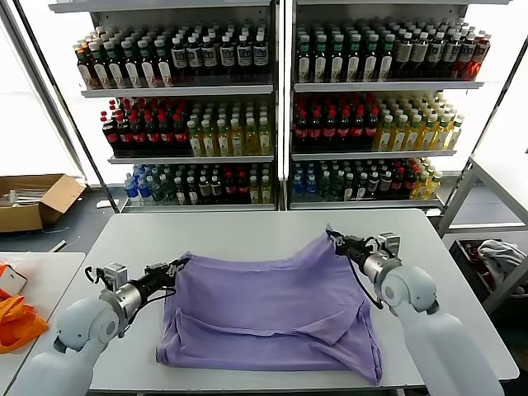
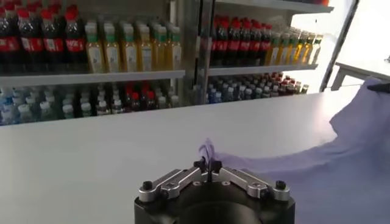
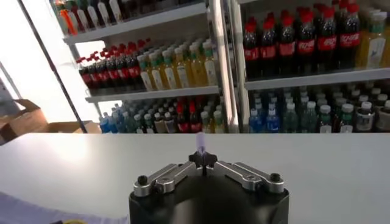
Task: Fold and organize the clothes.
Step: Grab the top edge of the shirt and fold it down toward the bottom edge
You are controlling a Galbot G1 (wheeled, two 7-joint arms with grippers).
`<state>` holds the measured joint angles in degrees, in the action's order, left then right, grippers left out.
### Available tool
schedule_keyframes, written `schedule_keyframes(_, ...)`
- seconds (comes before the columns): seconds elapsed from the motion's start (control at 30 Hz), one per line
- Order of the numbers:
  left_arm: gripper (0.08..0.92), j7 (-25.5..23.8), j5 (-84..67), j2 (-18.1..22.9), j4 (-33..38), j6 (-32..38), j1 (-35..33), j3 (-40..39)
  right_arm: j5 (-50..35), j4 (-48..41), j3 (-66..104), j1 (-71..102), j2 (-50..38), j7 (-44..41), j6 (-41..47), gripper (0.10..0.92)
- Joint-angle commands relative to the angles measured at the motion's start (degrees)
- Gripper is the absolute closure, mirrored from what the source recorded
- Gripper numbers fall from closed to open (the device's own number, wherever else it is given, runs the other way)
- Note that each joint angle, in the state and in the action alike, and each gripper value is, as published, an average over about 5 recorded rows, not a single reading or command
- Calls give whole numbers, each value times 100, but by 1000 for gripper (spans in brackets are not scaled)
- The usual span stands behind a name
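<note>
The clothes are one lavender T-shirt spread on the white table, its front part folded into a ridge. My left gripper is shut on the shirt's far left corner; in the left wrist view a tuft of lavender cloth sticks out between the closed tips of that gripper. My right gripper is shut on the far right corner, held a little above the table. In the right wrist view a small lavender tuft pokes out of that gripper.
Shelves of bottled drinks stand behind the table. An orange cloth lies on a side table at the left, a cardboard box on the floor beyond it. A white-grey cloth bundle sits at the right.
</note>
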<state>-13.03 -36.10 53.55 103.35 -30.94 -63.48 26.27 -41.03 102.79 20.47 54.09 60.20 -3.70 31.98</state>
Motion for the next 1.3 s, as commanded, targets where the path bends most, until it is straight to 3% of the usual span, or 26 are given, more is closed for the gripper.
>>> schedule_keyframes(0.03, 897, 150, -28, -50, 1529, -21, -1469, 676, -237, 2100, 1271, 2329, -348, 120, -29, 918)
schedule_keyframes(0.37, 897, 78, 362, -185, 1787, -183, -2609, 1104, 123, 2635, 1567, 4163, -39, 213, -296, 918)
schedule_keyframes(0.7, 894, -13, 1052, -41, 1800, -153, -2819, 1035, 578, 2607, 1425, 4182, 118, 428, -528, 913)
schedule_keyframes(0.8, 850, 28, 1040, -40, 1915, -178, -2810, 1219, 665, 2616, 1537, 4122, 117, 287, -830, 866)
schedule_keyframes(1.03, 649, 460, 852, 134, 2125, -105, -2972, 1635, 1423, 2285, 1979, 3947, 377, 13, -2001, 662)
schedule_keyframes(1.3, 424, 1767, 285, 1163, 2450, 496, -3550, 1168, 1219, 2142, 2578, 4153, 684, -82, -2447, 437)
